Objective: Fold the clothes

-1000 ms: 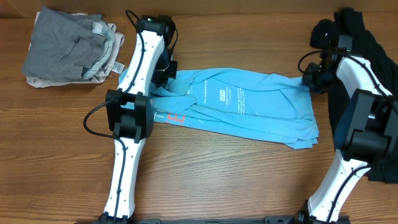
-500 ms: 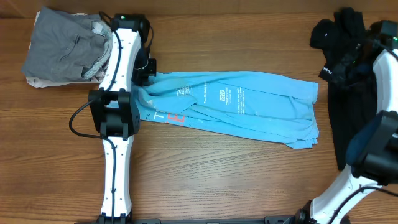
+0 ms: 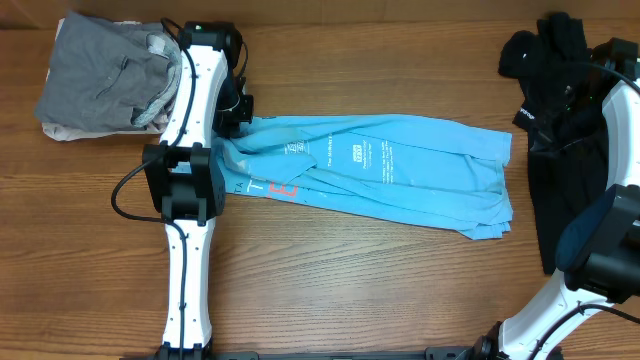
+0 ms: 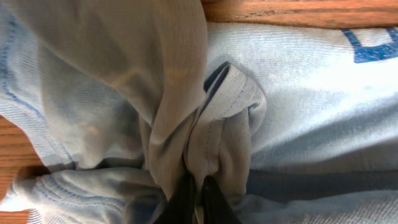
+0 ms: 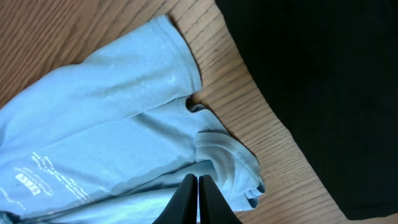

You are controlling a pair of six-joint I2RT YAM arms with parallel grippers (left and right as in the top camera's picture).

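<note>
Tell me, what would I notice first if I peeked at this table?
A bright blue T-shirt stretched out long across the middle of the wooden table, with the left gripper pinching a bunch of its cloth at one end. After that, a big black garment heaped at the right edge, and a gray pile of clothes in the far left corner.

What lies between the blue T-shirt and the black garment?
Only bare table: a narrow strip separates the blue T-shirt from the black garment, clearest in the right wrist view.
</note>
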